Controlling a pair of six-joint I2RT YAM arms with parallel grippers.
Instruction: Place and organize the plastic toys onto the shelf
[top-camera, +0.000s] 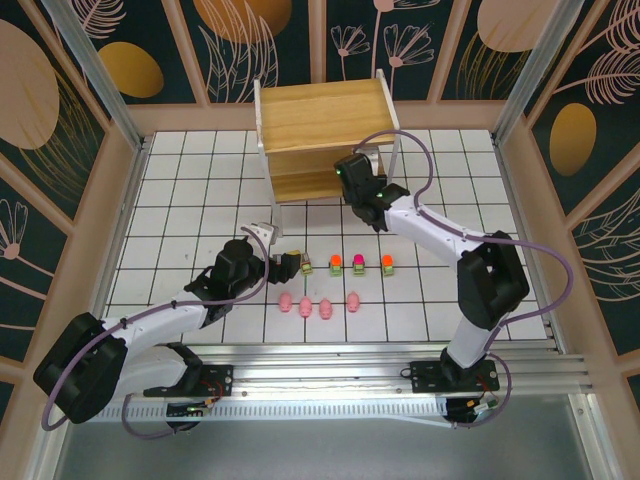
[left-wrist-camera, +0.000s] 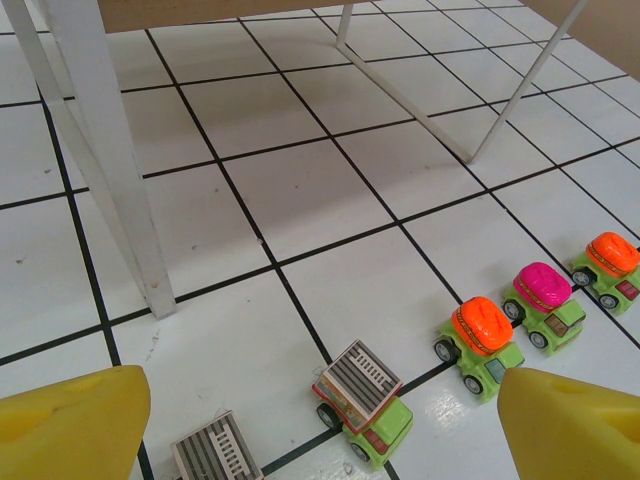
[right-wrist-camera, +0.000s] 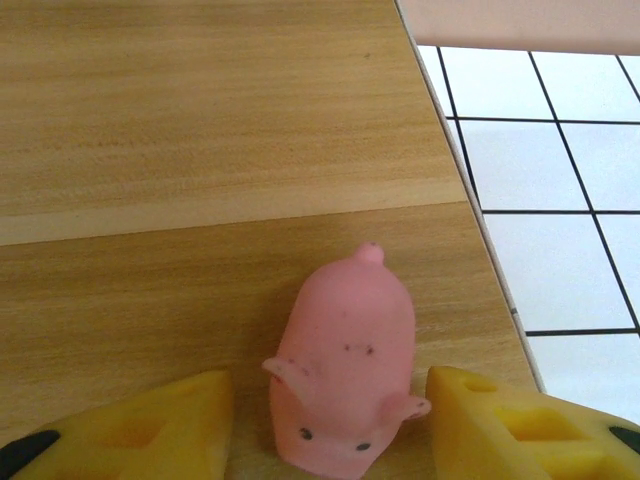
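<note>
Right hand straddles pink pig on shelf — snout camera-ward, tail away.

One pink pig on shelf board; four pigs, five green vehicles in rows before shelf.

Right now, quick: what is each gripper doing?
Left gripper: open, holding nothing.
Right gripper: open, fingers either side of the pink pig lying on the shelf.

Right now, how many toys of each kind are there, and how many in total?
Pink pigs: 5, one of them on the shelf
Toy vehicles: 5
Total: 10
</note>
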